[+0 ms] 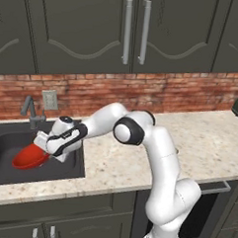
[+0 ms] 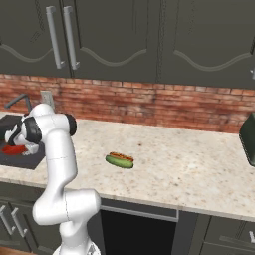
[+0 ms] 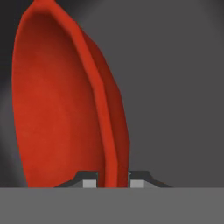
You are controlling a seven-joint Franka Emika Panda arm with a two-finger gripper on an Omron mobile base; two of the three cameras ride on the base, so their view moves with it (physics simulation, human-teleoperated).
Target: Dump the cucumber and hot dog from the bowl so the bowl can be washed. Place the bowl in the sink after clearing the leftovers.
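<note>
The arm reaches left and down from its base, across the speckled stone bench (image 1: 199, 140), with its gripper (image 1: 42, 147) lowered into the sink (image 1: 6, 135). The jaws are pressed together on the rim of the red bowl (image 1: 29, 157), pinching it: in the hand view the rim of the bowl (image 3: 65, 109) runs up from between the two dark fingertips (image 3: 89, 180), one on each side of it, with the hollow of the bowl to the left and its outer wall to the right. The inside of the bowl is bare red there.

In the left base view the bowl sits low inside the dark basin, tilted, its near edge under the hand; whether it touches the basin floor cannot be told. The grey faucet (image 1: 31, 110) stands at the back of the sink, just behind the hand, and a wall outlet (image 1: 50, 99) sits on the brick backsplash (image 1: 157, 91) beside it.

In the right base view a sliver of the bowl (image 2: 12, 149) shows red in the sink corner, behind the arm. Well to the right of the sink (out on the open bench) lie the cucumber (image 2: 118, 162) and the hot dog (image 2: 122, 157), side by side and touching, the hot dog on the far side. A dark appliance (image 2: 248, 137) stands at the right edge of the bench.
</note>
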